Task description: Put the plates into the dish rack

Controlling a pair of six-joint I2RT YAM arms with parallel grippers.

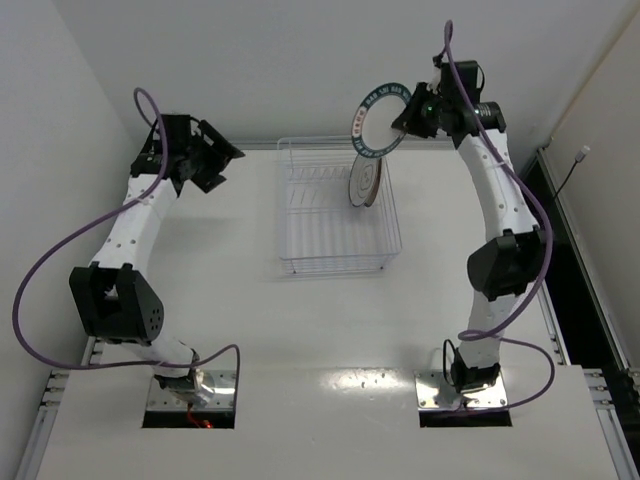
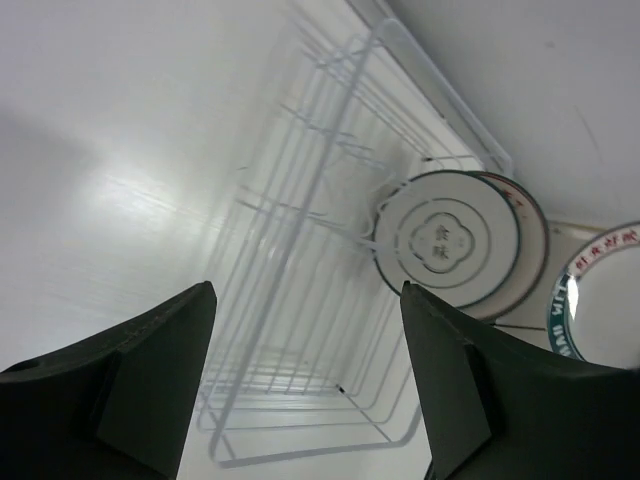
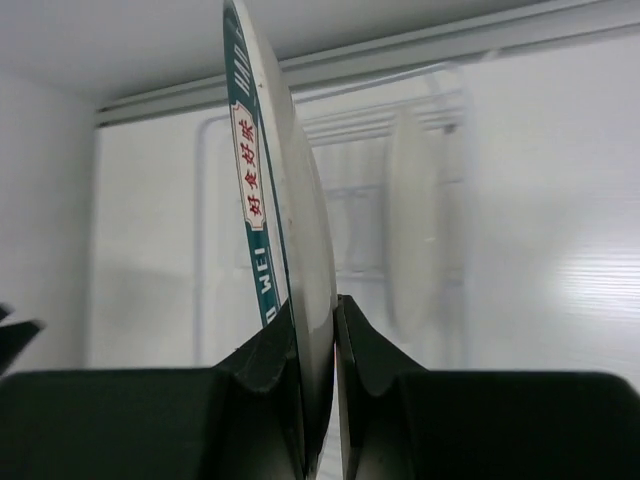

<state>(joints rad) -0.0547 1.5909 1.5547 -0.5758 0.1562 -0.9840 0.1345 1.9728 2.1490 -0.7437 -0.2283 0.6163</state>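
Note:
The wire dish rack stands at the table's back middle. Two plates stand upright in its right side: the white one with a dark ring and centre mark, and the orange one close behind it. In the top view they show at a slant. My right gripper is shut on the rim of the teal-lettered plate and holds it upright in the air above the rack's back right corner. The right wrist view shows that plate edge-on between the fingers. My left gripper is open and empty, left of the rack.
The rack's left and front rows of tines hold nothing. A white wall runs close behind the rack. A dark gap and rail run along the table's right edge.

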